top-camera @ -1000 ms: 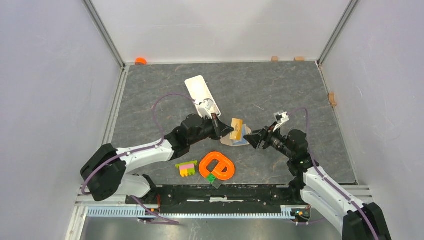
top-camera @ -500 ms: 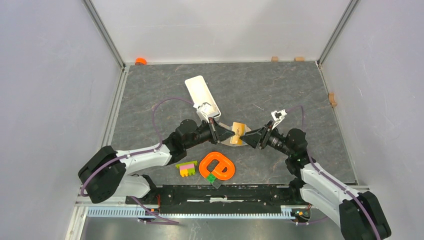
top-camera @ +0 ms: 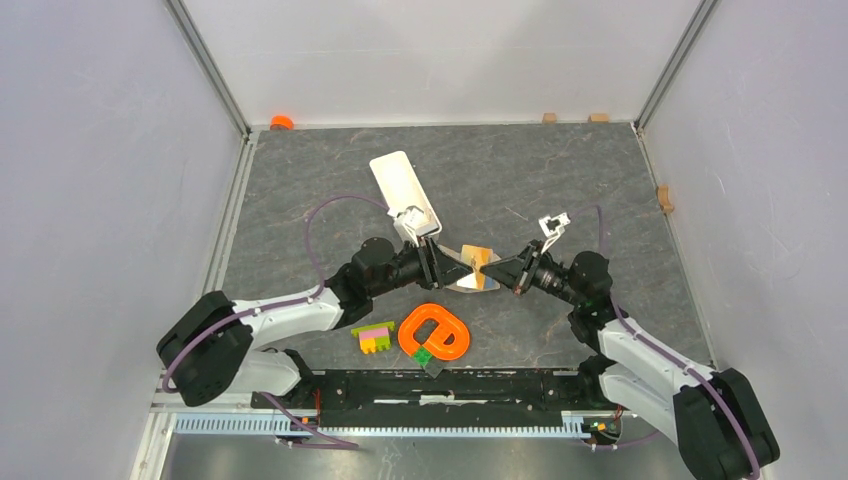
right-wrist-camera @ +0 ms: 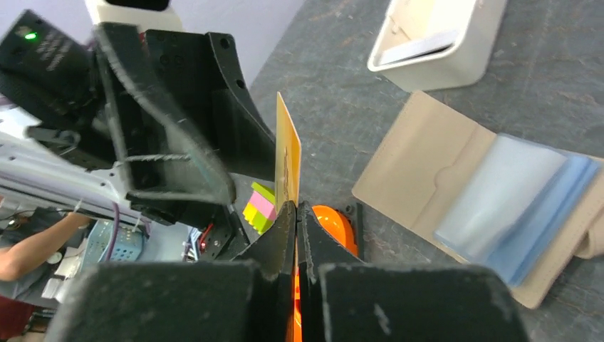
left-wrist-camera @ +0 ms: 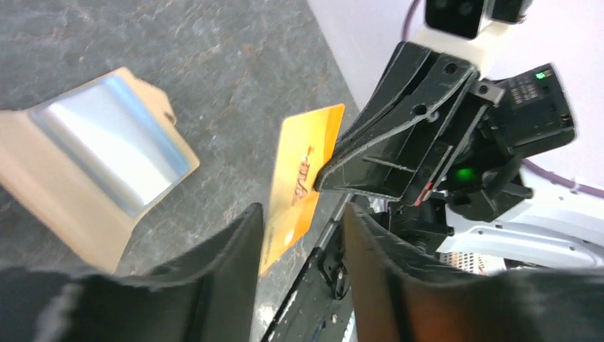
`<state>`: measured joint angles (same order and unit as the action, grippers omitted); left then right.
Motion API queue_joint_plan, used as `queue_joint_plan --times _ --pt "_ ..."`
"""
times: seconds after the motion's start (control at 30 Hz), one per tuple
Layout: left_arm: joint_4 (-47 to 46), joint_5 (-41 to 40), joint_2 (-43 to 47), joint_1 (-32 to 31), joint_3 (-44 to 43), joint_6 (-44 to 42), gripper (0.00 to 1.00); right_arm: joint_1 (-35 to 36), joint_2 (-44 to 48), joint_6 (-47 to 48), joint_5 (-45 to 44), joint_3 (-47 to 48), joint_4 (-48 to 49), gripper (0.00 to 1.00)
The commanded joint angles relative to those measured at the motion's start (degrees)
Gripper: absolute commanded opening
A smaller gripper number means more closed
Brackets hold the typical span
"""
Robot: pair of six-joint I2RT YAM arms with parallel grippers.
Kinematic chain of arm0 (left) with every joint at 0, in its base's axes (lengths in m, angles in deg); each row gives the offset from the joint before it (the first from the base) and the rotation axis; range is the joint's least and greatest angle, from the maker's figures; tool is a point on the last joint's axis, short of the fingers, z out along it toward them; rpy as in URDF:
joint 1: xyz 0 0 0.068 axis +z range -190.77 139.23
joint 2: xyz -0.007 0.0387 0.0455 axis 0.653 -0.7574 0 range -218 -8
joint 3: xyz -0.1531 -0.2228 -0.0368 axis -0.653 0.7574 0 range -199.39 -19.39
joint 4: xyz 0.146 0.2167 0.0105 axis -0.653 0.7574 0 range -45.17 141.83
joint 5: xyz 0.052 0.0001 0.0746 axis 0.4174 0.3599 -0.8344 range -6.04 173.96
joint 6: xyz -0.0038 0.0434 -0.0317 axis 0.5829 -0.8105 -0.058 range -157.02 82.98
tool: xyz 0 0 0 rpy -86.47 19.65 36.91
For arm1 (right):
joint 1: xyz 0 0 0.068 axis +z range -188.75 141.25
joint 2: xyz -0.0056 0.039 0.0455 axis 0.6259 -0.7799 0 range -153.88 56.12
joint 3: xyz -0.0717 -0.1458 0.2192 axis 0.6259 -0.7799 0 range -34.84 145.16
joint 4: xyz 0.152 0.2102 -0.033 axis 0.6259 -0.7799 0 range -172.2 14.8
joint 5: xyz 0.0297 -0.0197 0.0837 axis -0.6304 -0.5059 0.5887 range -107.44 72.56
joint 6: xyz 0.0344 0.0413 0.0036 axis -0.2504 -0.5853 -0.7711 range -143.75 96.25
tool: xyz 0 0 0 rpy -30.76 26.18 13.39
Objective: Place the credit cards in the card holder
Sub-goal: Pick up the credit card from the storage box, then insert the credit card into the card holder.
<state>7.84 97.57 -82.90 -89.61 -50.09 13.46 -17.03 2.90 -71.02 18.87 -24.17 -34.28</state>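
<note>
Pinching orange card [right-wrist-camera: 288, 153], right gripper [right-wrist-camera: 296, 209] shows clearly only wrist-side.

From above, the wallet [top-camera: 466, 285] lay partly hidden under the left fingers [top-camera: 432, 263] and right fingers [top-camera: 506, 270]. At the left wrist, the left fingers [left-wrist-camera: 206, 285] were blurred, cut off at the bottom edge, and showed the orange card's [left-wrist-camera: 303, 178] lower corner between them. At the right wrist, the right fingers [right-wrist-camera: 267, 285] hid the card's lower part and most of the orange ring [right-wrist-camera: 333, 219]; the tray [right-wrist-camera: 445, 53] ran off the top edge.
</note>
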Motion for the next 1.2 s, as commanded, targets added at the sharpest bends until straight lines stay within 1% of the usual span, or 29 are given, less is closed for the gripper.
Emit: queue_joint_plan --times 0.0,0.07,0.1,0.13,0.2,0.33,0.5,0.63,0.77,0.9,1.0,1.1,1.17 --pt "12.3 -4.0 3.0 -0.6 -4.4 -7.6 0.63 0.2 -0.5 10.9 -10.0 6.6 -17.2 0.0" --pt "20.9 -8.3 3.7 -0.5 -6.3 -11.2 0.69 0.2 -0.9 15.3 -15.7 8.5 -23.5 0.0" --pt "25.0 -10.1 3.7 -0.6 -7.4 -12.5 0.7 0.2 -1.2 17.0 -19.1 9.4 -25.8 0.0" --pt "28.0 -11.9 3.2 -0.5 -8.3 -13.7 0.71 0.2 -1.5 18.6 -21.8 10.0 -27.9 0.0" --pt "30.9 -12.9 1.7 -0.2 -9.6 -15.0 0.74 0.0 -3.1 21.0 -25.0 11.1 -30.1 0.0" --pt "31.3 -9.7 -2.9 2.1 -10.6 -14.7 0.75 -0.6 -7.0 23.0 -26.4 12.7 -31.8 0.0" --pt "26.6 -7.0 -6.6 4.1 -9.7 -13.3 0.73 -1.3 -9.6 23.9 -27.2 13.4 -31.6 0.0" --pt "24.4 -4.2 -10.0 5.2 -10.4 -12.9 0.66 -2.0 -10.9 24.2 -26.1 13.9 -31.4 0.0" --pt "23.4 -3.3 -12.5 6.2 -10.8 -12.9 0.59 -2.4 -11.8 24.1 -24.3 14.0 -31.1 0.0" --pt "22.0 -1.6 -14.9 6.8 -11.1 -12.9 0.48 -2.6 -12.6 23.0 -21.7 13.4 -29.9 0.0" --pt "21.1 -0.2 -16.9 7.0 -11.4 -12.8 0.43 -2.7 -13.8 22.5 -20.3 13.2 -29.1 0.0" --pt "20.8 0.5 -18.5 7.2 -11.5 -12.9 0.32 -2.9 -14.3 21.3 -18.6 12.6 -27.9 0.0" --pt "20.6 1.0 -19.3 7.4 -11.4 -12.9 0.22 -3.0 -14.3 20.0 -17.2 12.1 -26.7 0.0"
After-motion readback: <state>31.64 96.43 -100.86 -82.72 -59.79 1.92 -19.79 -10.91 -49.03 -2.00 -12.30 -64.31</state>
